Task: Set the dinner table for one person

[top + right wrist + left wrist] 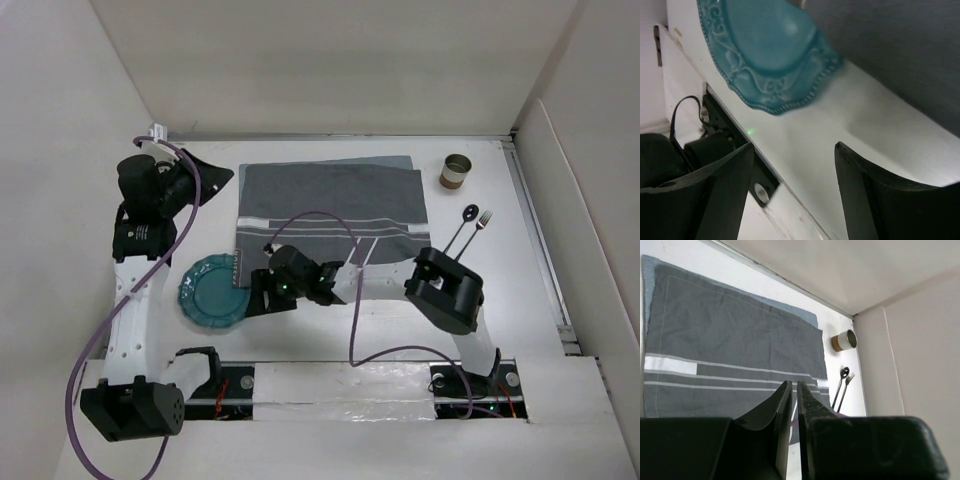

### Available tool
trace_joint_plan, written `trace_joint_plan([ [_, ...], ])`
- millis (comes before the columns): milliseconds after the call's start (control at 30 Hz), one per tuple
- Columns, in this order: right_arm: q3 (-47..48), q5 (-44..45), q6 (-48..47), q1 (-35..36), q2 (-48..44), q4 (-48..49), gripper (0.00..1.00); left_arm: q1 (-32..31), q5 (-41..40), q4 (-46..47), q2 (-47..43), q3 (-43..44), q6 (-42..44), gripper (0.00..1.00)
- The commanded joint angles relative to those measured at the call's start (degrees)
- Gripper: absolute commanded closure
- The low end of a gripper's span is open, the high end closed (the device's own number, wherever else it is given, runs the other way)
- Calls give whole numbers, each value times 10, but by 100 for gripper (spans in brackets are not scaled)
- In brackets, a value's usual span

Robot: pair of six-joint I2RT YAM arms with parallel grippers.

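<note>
Dinner table point(510, 290) spreads beneath both arms. Grey striped placemat point(330, 200) lies at its far middle; teal plate point(213, 292) sits off the cloth, by its near left corner. Cup point(456, 171), spoon point(466, 222) and fork point(483, 220) wait far right. Right gripper point(794, 150) hangs beside the plate, jaws spread and empty; left gripper point(793, 385), jaws all but pressed together on nothing. Risk: a slid plate could catch and bunch the cloth edge
</note>
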Motion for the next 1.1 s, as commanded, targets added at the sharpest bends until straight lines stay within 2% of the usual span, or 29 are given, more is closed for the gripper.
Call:
trace_joint_plan([
  [0,51,43,68,20,33,64,30,-16,1,13,-15,-3,17,92],
  [133,69,65,134,32,96,81,30,-28,0,12,-22,-16,14,91],
  [300,81,113,193,37,131,92,31,-51,-4,-3,-24,-10,17,91],
  [400,78,148,251,37,146,90,41,-64,-12,-12,-22,0,19,91],
  [433,77,154,274,43,148,92,49,-64,-17,-14,-21,4,20,91],
  [500,78,178,296,49,156,84,53,-70,-24,-23,-22,15,29,91],
  [633,79,186,346,61,176,83,70,-75,-36,-32,-23,25,39,92],
  [700,87,192,348,61,184,81,74,-81,-41,-38,-24,30,46,92],
  [833,112,172,343,67,207,84,91,-96,-84,-60,-27,48,72,92],
  [867,117,163,337,67,209,93,100,-102,-91,-70,-28,59,76,92],
  [1000,125,88,284,67,201,143,100,-108,-123,-93,-29,88,90,92],
  [1067,125,88,228,67,164,180,100,-108,-127,-94,-30,98,90,92],
])
